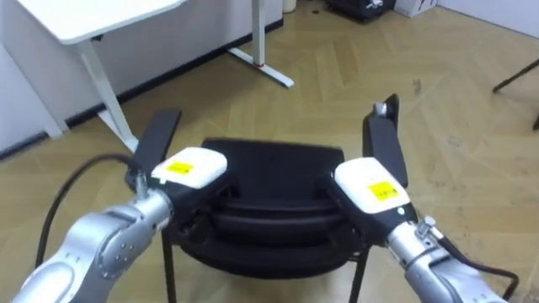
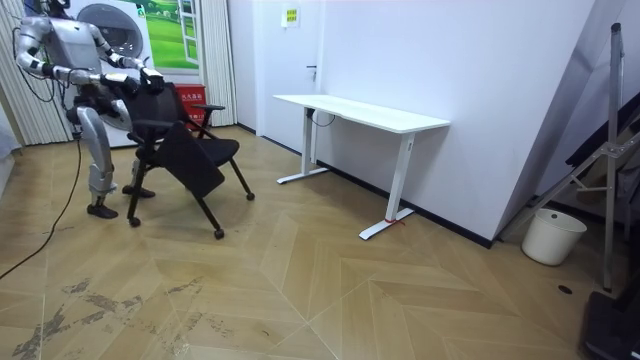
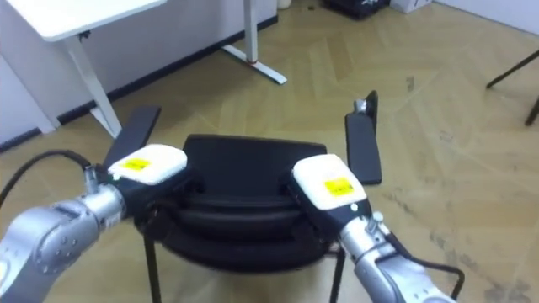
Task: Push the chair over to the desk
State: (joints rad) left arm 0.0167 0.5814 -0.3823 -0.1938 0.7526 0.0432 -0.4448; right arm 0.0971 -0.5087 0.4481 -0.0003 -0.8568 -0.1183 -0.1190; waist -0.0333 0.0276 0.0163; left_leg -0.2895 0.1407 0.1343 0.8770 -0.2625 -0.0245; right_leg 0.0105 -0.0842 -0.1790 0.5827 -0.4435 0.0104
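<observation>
Currently: black chair [image 1: 274, 164] directly ahead at 12 o'clock, on wood floor [image 1: 455, 101], backrest toward robot. Left hand [image 1: 189, 167] on backrest top at chair's 9 o'clock end; right hand [image 1: 370, 187] at 3 o'clock end. Fingers of both hidden behind backrest: grip cannot tell. Armrests [image 1: 157, 135] stick out either side. White table [image 1: 84, 18] at 10 o'clock, well apart.

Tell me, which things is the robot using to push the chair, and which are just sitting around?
For the job: the black chair, the left hand and the right hand, both at its backrest.
Just sitting around: the white desk and the white bucket.
</observation>
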